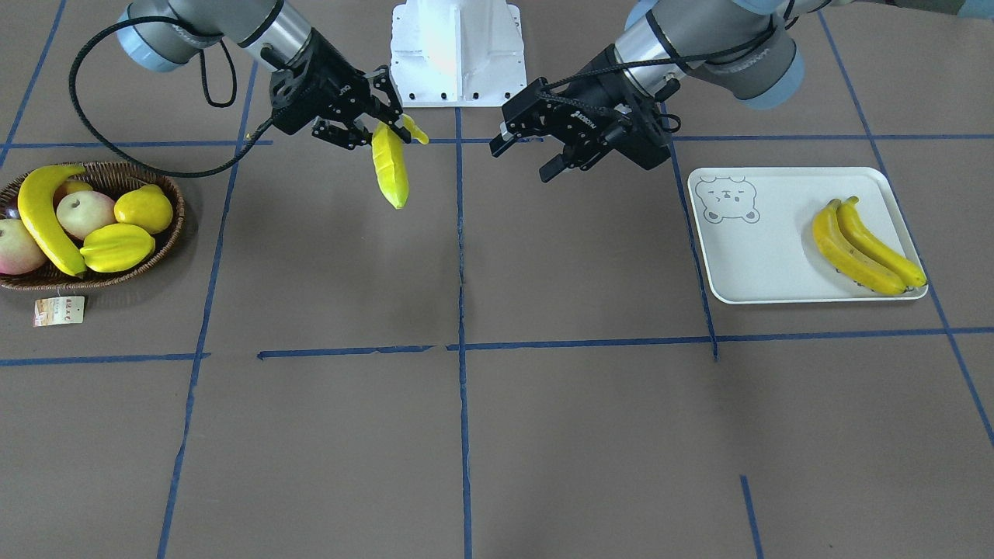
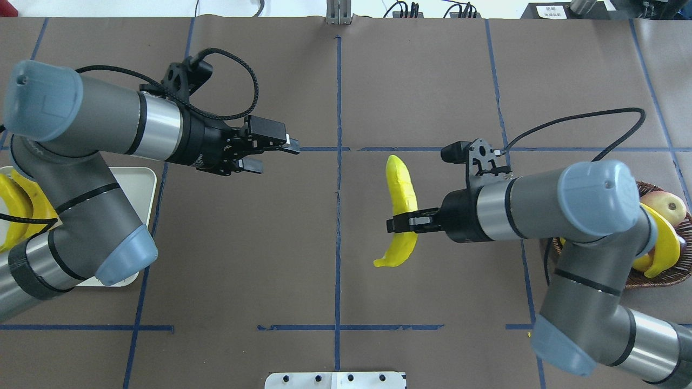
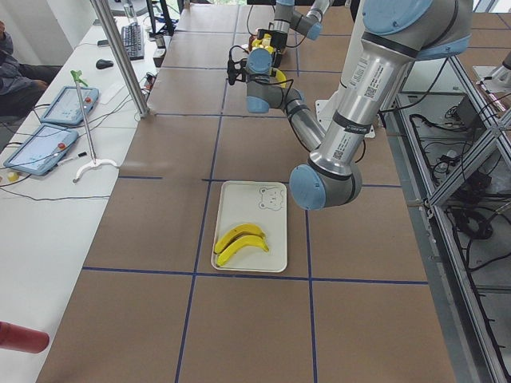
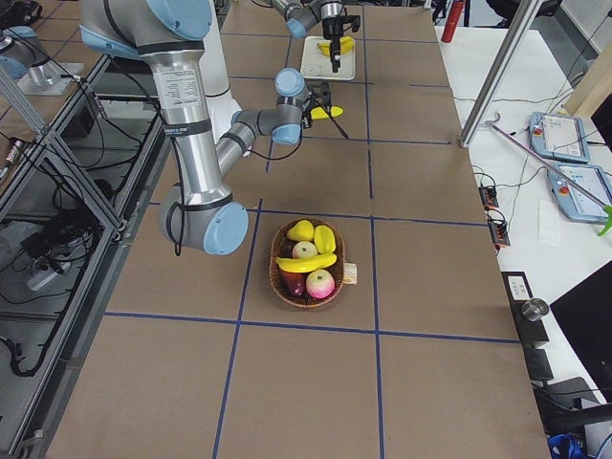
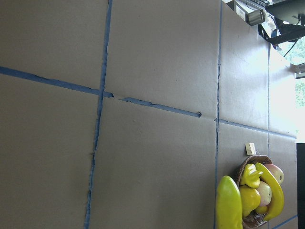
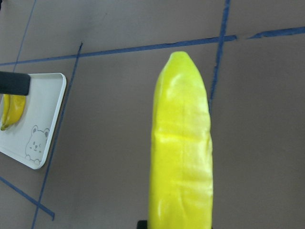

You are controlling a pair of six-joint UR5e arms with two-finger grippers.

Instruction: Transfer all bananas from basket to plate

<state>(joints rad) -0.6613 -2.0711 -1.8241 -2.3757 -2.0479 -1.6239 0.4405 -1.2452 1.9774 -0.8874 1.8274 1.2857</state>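
On the pale rectangular plate [image 1: 761, 264] lie two yellow bananas [image 1: 854, 252], a third banana [image 1: 43, 217] in the brown wicker basket [image 1: 177, 233]. Right pincer [image 1: 380, 132] clamps the fourth banana [image 1: 390, 167]; left pincer [image 2: 278, 157] gapes.

Non-task items: fruit, table markings.
Starfruit [image 1: 116, 247] just beside lemon-like fruit [image 1: 144, 209]; two pink-blushed apples [image 1: 85, 213] adjacent; blue tape lines [image 1: 461, 233] grid the brown table cover [image 1: 326, 435].
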